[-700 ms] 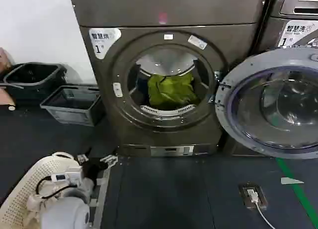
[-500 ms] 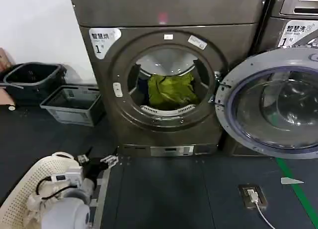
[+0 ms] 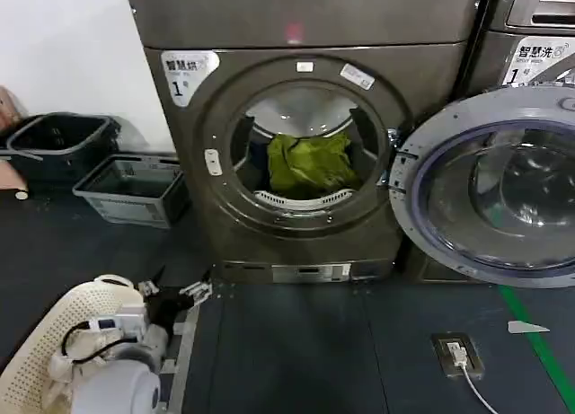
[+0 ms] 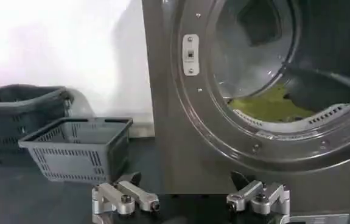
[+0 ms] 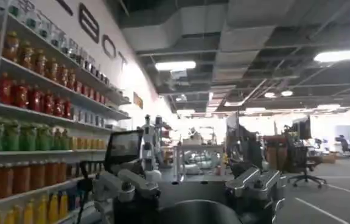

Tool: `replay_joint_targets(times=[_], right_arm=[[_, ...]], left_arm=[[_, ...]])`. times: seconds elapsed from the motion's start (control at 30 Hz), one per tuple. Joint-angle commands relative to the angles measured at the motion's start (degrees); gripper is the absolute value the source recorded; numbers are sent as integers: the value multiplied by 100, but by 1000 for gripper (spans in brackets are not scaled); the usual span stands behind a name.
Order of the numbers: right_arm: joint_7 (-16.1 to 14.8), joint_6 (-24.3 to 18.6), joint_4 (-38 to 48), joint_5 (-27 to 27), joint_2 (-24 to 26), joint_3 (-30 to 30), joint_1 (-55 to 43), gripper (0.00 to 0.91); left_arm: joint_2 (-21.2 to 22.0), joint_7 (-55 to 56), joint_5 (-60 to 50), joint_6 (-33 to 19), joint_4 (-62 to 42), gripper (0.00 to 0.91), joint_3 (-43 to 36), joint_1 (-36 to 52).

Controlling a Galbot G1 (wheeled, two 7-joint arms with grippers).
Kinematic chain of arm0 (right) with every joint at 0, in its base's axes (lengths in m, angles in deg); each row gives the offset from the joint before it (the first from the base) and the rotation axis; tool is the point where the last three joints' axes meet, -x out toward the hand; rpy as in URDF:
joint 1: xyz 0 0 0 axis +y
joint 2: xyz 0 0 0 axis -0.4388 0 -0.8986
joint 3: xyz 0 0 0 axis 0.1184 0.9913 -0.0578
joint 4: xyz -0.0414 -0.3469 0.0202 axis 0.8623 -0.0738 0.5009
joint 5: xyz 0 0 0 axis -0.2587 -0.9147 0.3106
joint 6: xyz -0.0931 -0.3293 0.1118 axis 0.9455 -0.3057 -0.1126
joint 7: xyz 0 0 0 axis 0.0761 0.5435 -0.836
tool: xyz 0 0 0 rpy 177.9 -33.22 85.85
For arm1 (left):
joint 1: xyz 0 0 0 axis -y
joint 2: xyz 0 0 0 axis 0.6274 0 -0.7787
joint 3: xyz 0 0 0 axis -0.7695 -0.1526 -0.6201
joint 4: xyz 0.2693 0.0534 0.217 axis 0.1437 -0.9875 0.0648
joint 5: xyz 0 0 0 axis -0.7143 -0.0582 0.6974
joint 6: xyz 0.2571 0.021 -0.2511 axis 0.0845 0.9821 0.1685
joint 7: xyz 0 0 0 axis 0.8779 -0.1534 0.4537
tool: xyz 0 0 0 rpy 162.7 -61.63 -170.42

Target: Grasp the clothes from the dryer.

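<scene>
Clothes (image 3: pixel 310 165) inside dryer (image 3: pixel 296 118) drum, left gripper (image 3: pixel 176 293) fingers spread, empty, low before it.

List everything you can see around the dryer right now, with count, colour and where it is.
dryer: one, bronze-grey, centre, porthole open.
clothes: one bundle, yellow-green, inside the drum.
door: one, grey rim with glass, swung open to the dryer's right.
second machine: one, bronze-grey, behind that door.
baskets: two, dark grey, on the floor by the wall at left.
laundry basket: one, white, near left.
floor socket: one, with white cable, near right.
left end effector: open, low, short of the dryer.
right end effector: open, facing shelves of bottles.
</scene>
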Motion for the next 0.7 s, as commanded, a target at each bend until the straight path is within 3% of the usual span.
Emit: replay_joint_targets(times=[0.03, 0.7], right_arm=[[85, -72, 26, 9, -9, 39, -4, 907], [134, -8, 60, 41, -34, -42, 78, 907]], left_arm=[[0, 0, 9, 281, 0, 907, -2, 5], [42, -6, 71, 281, -10, 907, -17, 3]])
